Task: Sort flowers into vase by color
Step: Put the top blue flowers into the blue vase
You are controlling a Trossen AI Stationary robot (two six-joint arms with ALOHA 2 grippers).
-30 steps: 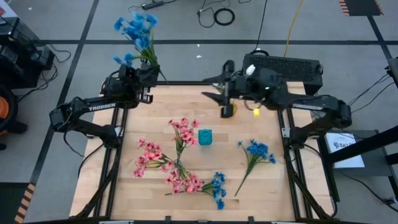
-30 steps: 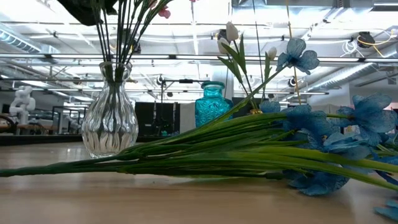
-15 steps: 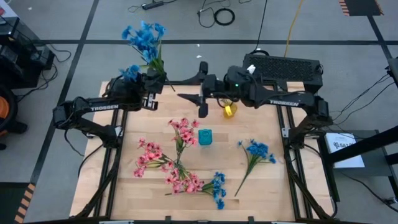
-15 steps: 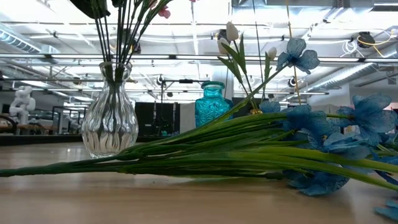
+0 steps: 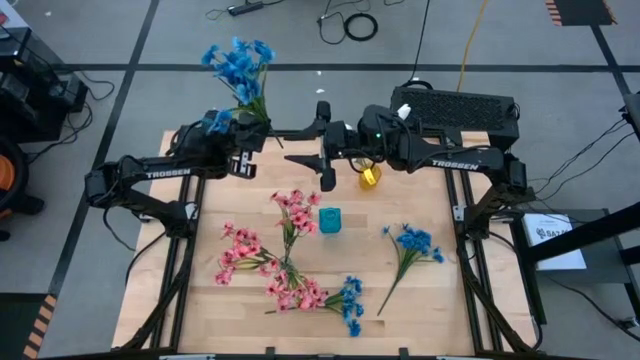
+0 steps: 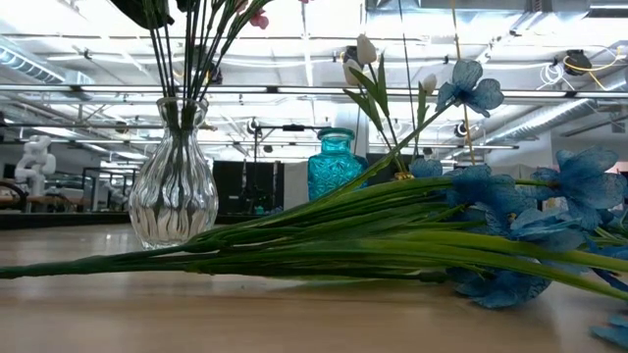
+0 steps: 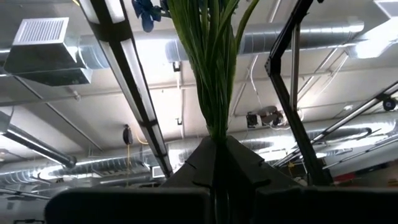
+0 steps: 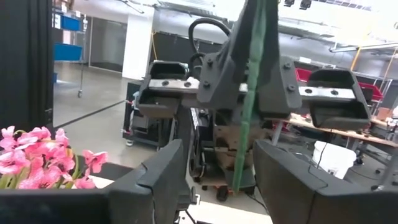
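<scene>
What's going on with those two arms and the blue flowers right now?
Left tool shut on blue spray, blossoms up. Right tool open, fingers either side of the stem's lower end. Nothing blocking between them.

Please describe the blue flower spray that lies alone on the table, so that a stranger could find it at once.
On the wooden table, look right of the small teal vase. The blue flower spray lies flat there, alone; the other blue blossoms touch pink flowers.
</scene>
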